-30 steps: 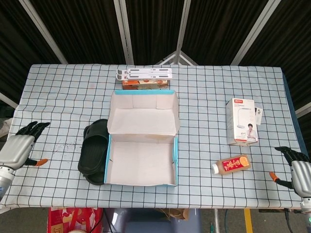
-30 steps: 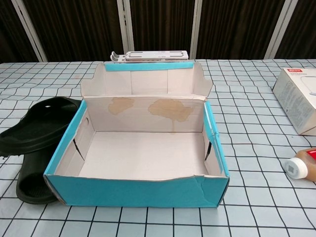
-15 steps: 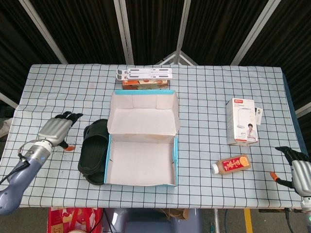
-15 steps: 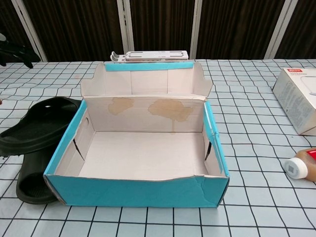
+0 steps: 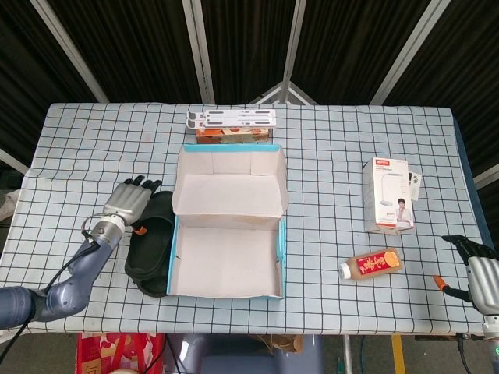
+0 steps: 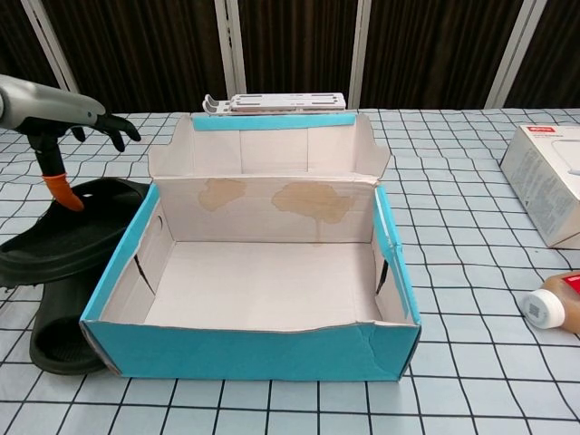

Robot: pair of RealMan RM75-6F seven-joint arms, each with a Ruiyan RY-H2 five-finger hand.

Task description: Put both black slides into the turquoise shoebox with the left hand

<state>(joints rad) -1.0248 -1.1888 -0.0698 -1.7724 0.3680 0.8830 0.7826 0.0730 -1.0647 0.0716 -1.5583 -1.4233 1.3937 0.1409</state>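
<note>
Two black slides (image 5: pixel 151 243) (image 6: pixel 59 272) lie stacked just left of the turquoise shoebox (image 5: pixel 227 238) (image 6: pixel 263 353), which stands open with its lid flap up and nothing inside. My left hand (image 5: pixel 129 202) (image 6: pixel 54 113) hovers over the upper end of the slides, fingers spread and holding nothing. Its orange-tipped thumb points down toward the top slide. My right hand (image 5: pixel 477 276) rests at the table's right front corner, fingers apart and empty.
A white folding stand (image 5: pixel 231 118) on an orange box sits behind the shoebox. A white product box (image 5: pixel 390 195) and a lying bottle with a red label (image 5: pixel 371 264) are on the right. The table has a checked cloth (image 5: pixel 93 148).
My left hand has swept in from the table's left edge toward the right and now hangs above the slides. The right hand, the box and the slides have not moved.
</note>
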